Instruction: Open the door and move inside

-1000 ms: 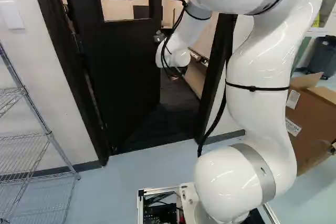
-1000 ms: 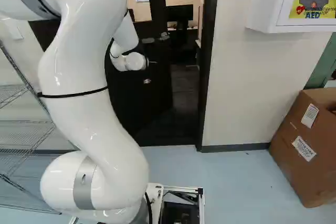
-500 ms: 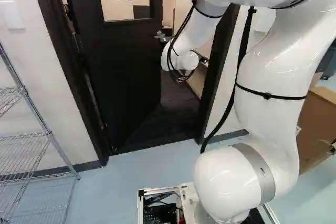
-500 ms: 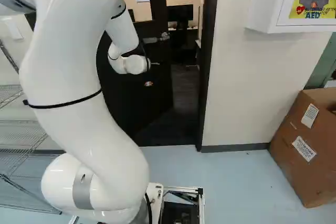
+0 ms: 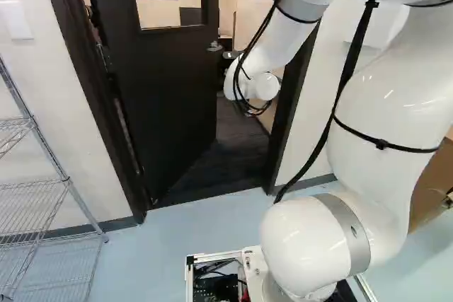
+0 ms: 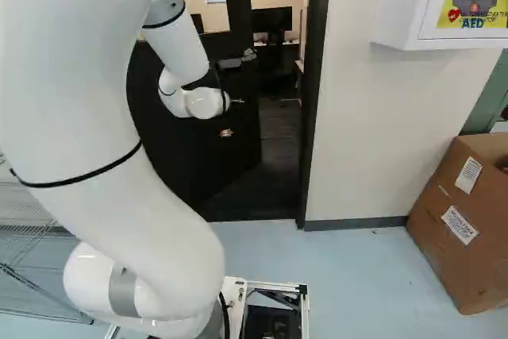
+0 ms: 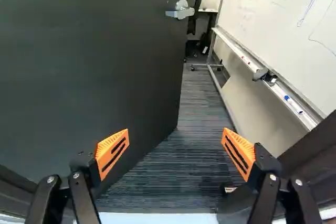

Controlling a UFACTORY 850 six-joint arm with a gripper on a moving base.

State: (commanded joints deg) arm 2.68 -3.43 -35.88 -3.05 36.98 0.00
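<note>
Black against the dark door, my gripper shows in the right base view only as a small orange-and-white spot [image 6: 226, 132] below the white wrist. In the wrist view the gripper [image 7: 176, 148] is open, orange pads wide apart, nothing between them. The black door [image 5: 166, 97] stands partly open, swung into the room beyond. It fills the space ahead of one finger [image 7: 113, 150] in the wrist view, with no contact visible. Its silver lever handle [image 7: 180, 12] is farther ahead, near the free edge; the left base view shows the handle [image 5: 214, 46] above the wrist.
The door frame's right post [image 6: 314, 101] borders the opening. Dark carpet [image 7: 184, 156] runs inside beside a whiteboard [image 7: 278, 19] with a marker tray. A wire shelf [image 5: 42, 189] stands left, a cardboard box [image 6: 468, 220] right, under a white wall cabinet [image 6: 397, 5].
The wrist has shifted right and slightly lower in the left base view, and the upper arm has swung too. Base and door have not visibly moved.
</note>
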